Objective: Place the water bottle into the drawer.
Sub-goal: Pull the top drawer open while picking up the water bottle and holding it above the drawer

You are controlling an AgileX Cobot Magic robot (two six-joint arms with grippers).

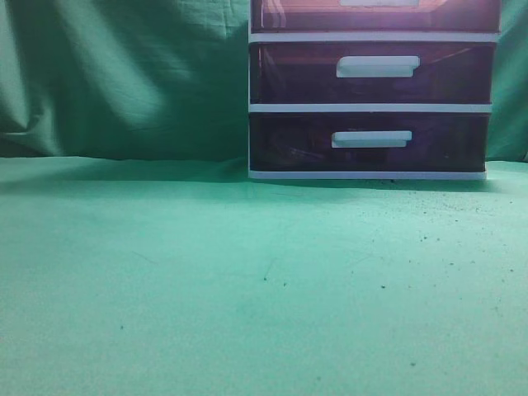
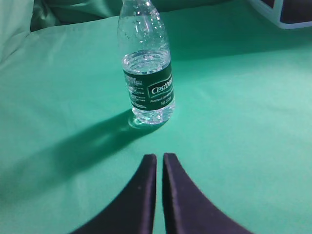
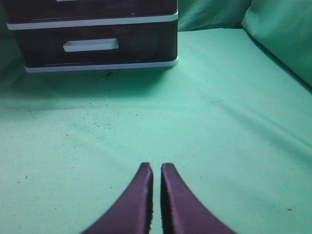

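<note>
A clear water bottle (image 2: 146, 73) with a dark green label stands upright on the green cloth in the left wrist view; its cap is cut off by the frame top. My left gripper (image 2: 160, 156) is shut and empty, a short way in front of the bottle. The drawer (image 1: 375, 15), the uppermost of three dark translucent ones, is shut and shows only its lower part at the exterior view's top edge. My right gripper (image 3: 156, 165) is shut and empty, well in front of the drawer unit (image 3: 97, 22). The bottle and both grippers are out of the exterior view.
The white-framed unit (image 1: 371, 107) stands at the back right, with a middle drawer (image 1: 375, 70) and a bottom drawer (image 1: 371, 142), both shut. Green cloth (image 1: 247, 272) covers the table and hangs behind. A corner of the unit (image 2: 285, 12) shows in the left wrist view.
</note>
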